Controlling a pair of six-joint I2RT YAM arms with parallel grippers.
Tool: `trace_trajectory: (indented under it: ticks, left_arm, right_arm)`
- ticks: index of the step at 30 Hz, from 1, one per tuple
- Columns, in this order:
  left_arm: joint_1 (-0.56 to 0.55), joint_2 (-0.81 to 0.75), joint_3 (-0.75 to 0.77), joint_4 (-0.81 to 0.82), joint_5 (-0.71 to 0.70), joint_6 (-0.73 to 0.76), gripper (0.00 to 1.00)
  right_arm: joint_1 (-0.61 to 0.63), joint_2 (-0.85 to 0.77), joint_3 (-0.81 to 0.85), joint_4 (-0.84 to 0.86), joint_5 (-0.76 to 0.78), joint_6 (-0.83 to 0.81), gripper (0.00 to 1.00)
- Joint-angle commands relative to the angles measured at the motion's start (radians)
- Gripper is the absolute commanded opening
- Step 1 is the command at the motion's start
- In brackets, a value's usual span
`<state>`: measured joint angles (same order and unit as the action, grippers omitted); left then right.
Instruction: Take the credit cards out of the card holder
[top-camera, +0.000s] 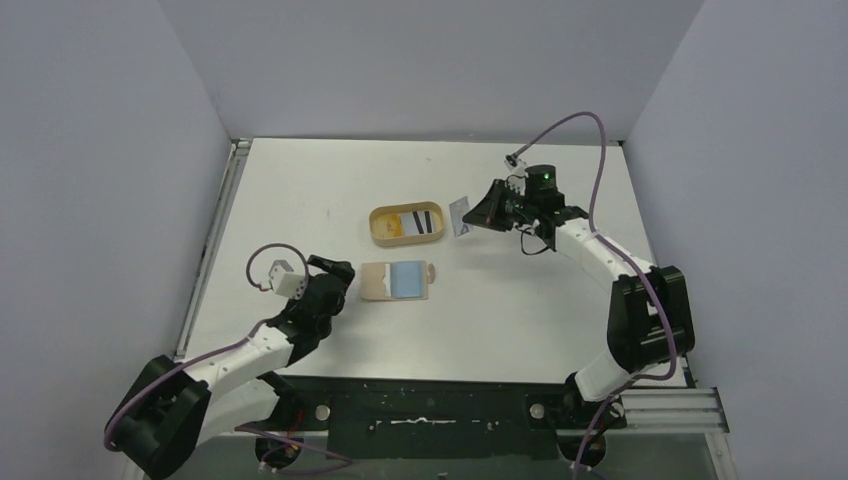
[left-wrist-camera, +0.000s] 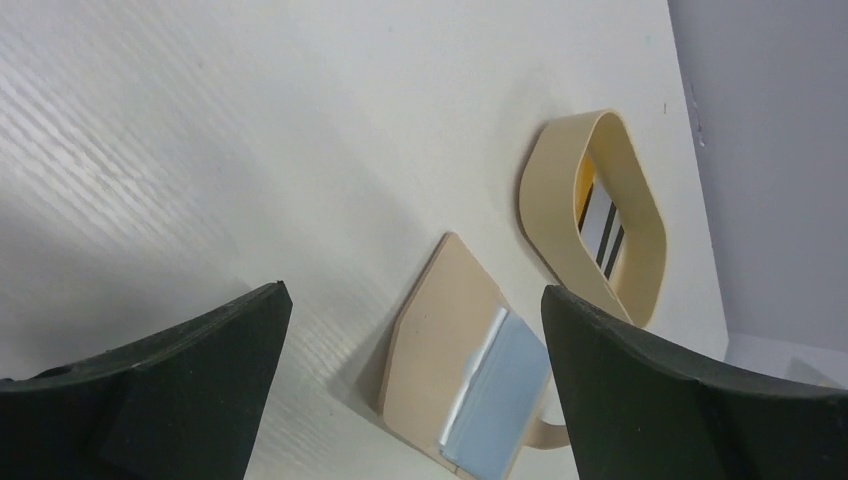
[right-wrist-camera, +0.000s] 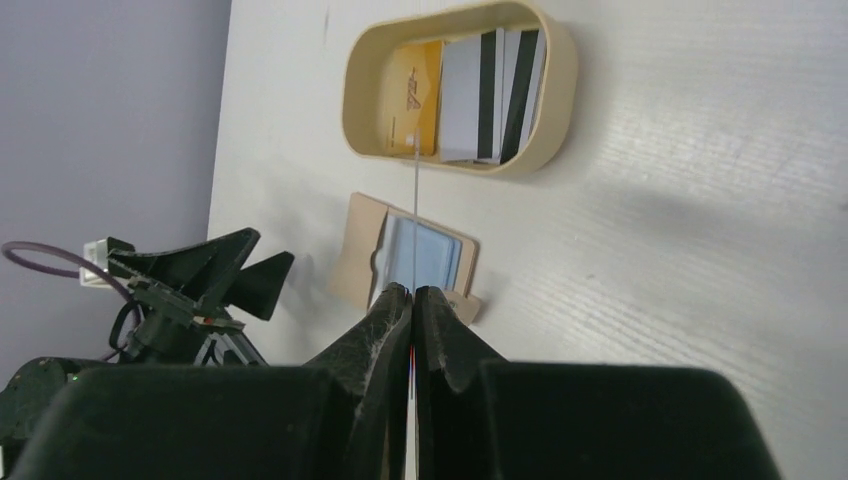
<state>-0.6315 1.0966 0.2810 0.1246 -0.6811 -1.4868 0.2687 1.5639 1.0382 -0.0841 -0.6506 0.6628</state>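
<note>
Pinching a credit card between its fingertips, my right claw is clamped tight on the card's near edge, with no gap showing between the two black pads. From my right wrist the card is edge-on, no more than a thin pale line rising from the closed tips. From above it hangs just beside the right end of the oval tan tray, apart from the rim. Inside that tray lie a yellow-orange card and pale cards with black stripes, overlapping. The card holder lies open and flat on the white table, just in front of the tray, its light blue panel facing up and its rounded tab pointing right. My left claw stands just beside the holder's left edge with its fingers spread wide apart, gripping nothing; the holder shows between them from my left wrist.
</note>
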Motion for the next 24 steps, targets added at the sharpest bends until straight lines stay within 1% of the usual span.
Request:
trace_trajectory:
  ticks: [1, 7, 12, 15, 16, 20, 21, 24]
  left_arm:
    - [0.102, -0.111, -0.001, 0.009, 0.117, 0.304, 0.97]
    - [0.266, -0.137, -0.01, 0.052, 0.369, 0.454, 0.97]
    - [0.371, -0.107, 0.02, 0.123, 0.59, 0.584, 0.97]
    - [0.422, -0.087, 0.059, 0.133, 0.694, 0.658, 0.97]
    - [0.431, -0.083, 0.073, 0.13, 0.739, 0.683, 0.97]
    - [0.455, -0.06, 0.116, 0.131, 0.826, 0.762, 0.97]
    - [0.459, -0.055, 0.116, 0.146, 0.844, 0.762, 0.97]
    - [0.466, -0.026, 0.096, 0.265, 0.922, 0.743, 0.97]
  right_arm:
    - [-0.003, 0.07, 0.164, -0.094, 0.028, -0.111, 0.0]
    - [0.039, 0.178, 0.294, -0.17, 0.067, -0.169, 0.0]
    - [0.076, 0.243, 0.352, -0.181, 0.094, -0.166, 0.0]
    - [0.09, 0.272, 0.37, -0.175, 0.107, -0.156, 0.0]
    - [0.094, 0.28, 0.375, -0.17, 0.109, -0.153, 0.0]
    - [0.106, 0.32, 0.404, -0.134, 0.102, -0.129, 0.0]
    - [0.11, 0.33, 0.414, -0.129, 0.099, -0.123, 0.0]
    - [0.12, 0.367, 0.441, -0.113, 0.1, -0.104, 0.0]
